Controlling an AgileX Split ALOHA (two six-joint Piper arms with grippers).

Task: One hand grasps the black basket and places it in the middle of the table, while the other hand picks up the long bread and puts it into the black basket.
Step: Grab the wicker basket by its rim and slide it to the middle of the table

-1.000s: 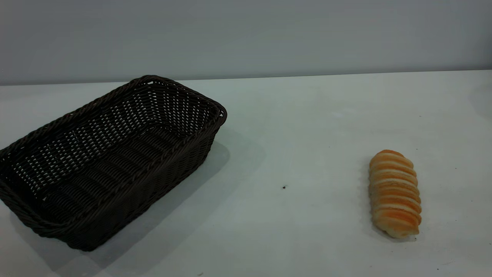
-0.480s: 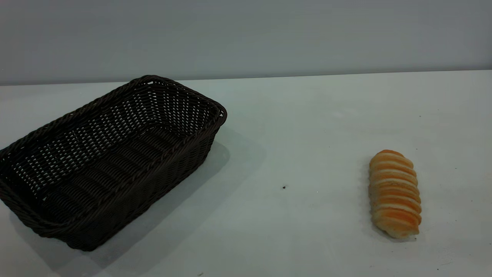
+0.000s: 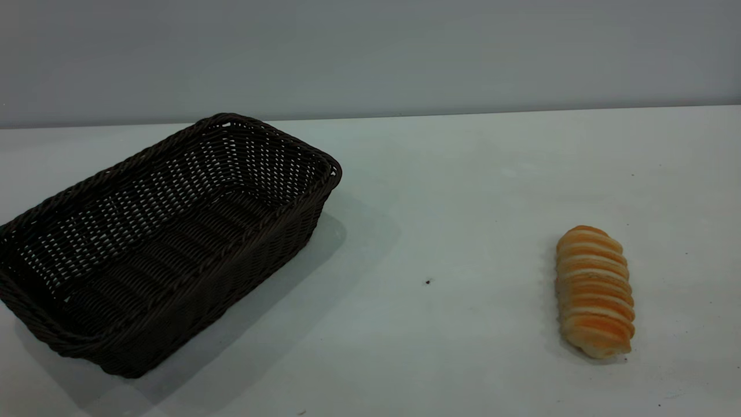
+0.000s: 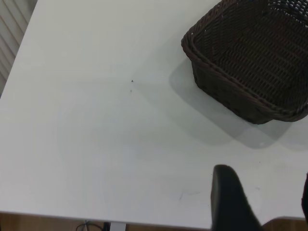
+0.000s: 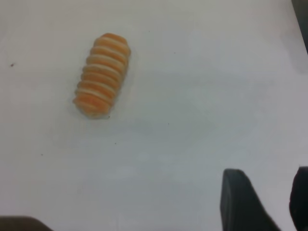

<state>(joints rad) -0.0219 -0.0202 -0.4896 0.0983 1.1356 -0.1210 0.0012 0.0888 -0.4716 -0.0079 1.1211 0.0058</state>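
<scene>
On a white table (image 3: 440, 191), basket (image 3: 168, 231) at nine o'clock, bread (image 3: 594, 291) at four, probably soft, best pinched mid-length; left gripper (image 4: 262, 202) and right gripper (image 5: 262, 199) apart, holding nothing.

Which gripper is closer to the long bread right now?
Right. The right gripper hangs above bare table with the long bread in its view; the left gripper sees only the black basket, across the table.

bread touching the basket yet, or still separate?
Apart. The exterior view shows the long bread lying at the table's right side and the black basket at its left, with bare tabletop between them.
</scene>
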